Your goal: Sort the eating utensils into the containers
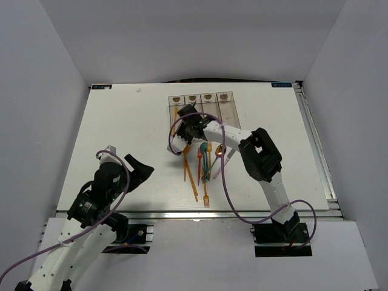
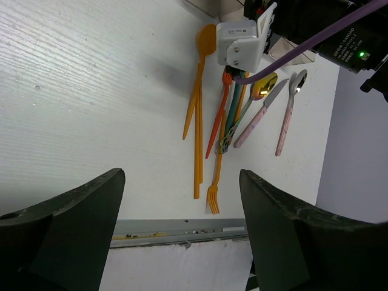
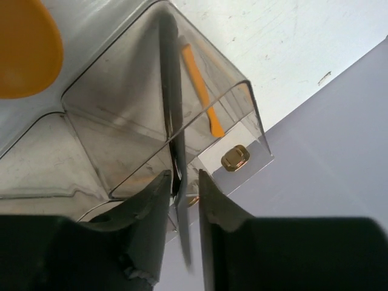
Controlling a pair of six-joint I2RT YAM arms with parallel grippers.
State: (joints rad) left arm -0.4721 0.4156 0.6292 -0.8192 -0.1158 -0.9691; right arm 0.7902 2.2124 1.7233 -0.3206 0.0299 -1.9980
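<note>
R arm is stretched across to the bins (image 1: 224, 106) at the far side of the surface (image 1: 121, 121), w/ the right fingers (image 1: 187, 123) over the left end of the row. In the wrist view they stand narrowly apart w/ a thin dark utensil (image 3: 171, 91) between them. It looks to touch one finger w/ a sliver of gap at the other, so I can't tell if it's actually pinched. Its long axis runs straight out from the fingers, along the bin's length, right by a divider wall. An orange piece (image 3: 203, 97) already lies in the compartment under the utensil. My read: this is the drop-off step, and letting go turns on the utensil lining up w/ the narrow slot, not across the wall. The pile (image 1: 203, 163) of leftover utensils lies on the near side of the bins, handles running roughly near-to-far, much closer to the R arm. The left fingers (image 1: 140, 170) hang wide open and empty, well apart from the pile, off to its left.
</note>
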